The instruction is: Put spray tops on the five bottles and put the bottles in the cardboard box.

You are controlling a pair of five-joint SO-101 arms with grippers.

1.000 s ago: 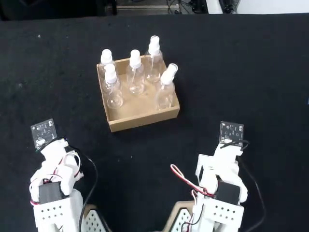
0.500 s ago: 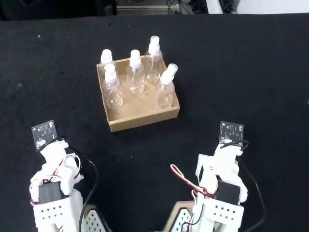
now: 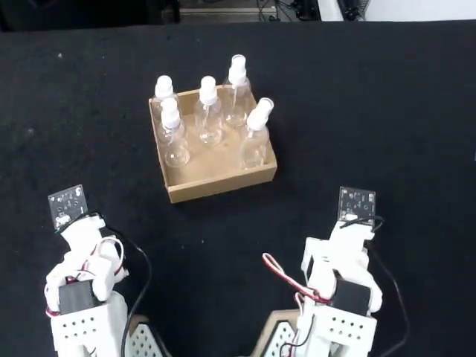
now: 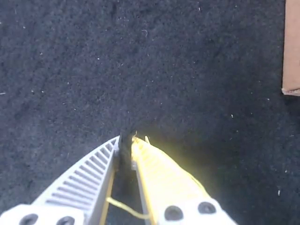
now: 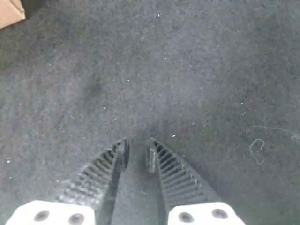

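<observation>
The left jaws are pressed together, tip against tip, with nothing between them. The right jaws stand slightly apart, a narrow gap between the tips, and are also empty.

High view: the left arm (image 3: pixel 78 260) and the right arm (image 3: pixel 342 268) sit folded low at the near edge of the bench (image 3: pixel 387 111). The cardboard box (image 3: pixel 223 186) lies well ahead of both jaws, roughly between their two lines. All five bottles (image 3: pixel 210 125) stand inside it, each with a white spray top (image 3: pixel 207 90) on. Four are about upright. The fifth bottle (image 3: pixel 255 145), on the side of the box nearer the right jaws, leans toward that wall. On this evidence the task looks finished, which would explain why both arms rest well apart from the box with empty jaws.

Left wrist view: the white and yellow fingers (image 4: pixel 159 173) meet over bare bench (image 4: pixel 70 70). An edge of the box (image 4: pixel 293 47) sits ahead, off toward the right jaws' side. This view settles the closure of the jaws, while the high view supplies the bottle count.

Right wrist view: the two dark fingers (image 5: pixel 101 173) keep a slim gap over the bench (image 5: pixel 211 70). A corner of the box (image 5: pixel 9 11) lies ahead, toward the left jaws' side. That gap is the detail this view adds.
</observation>
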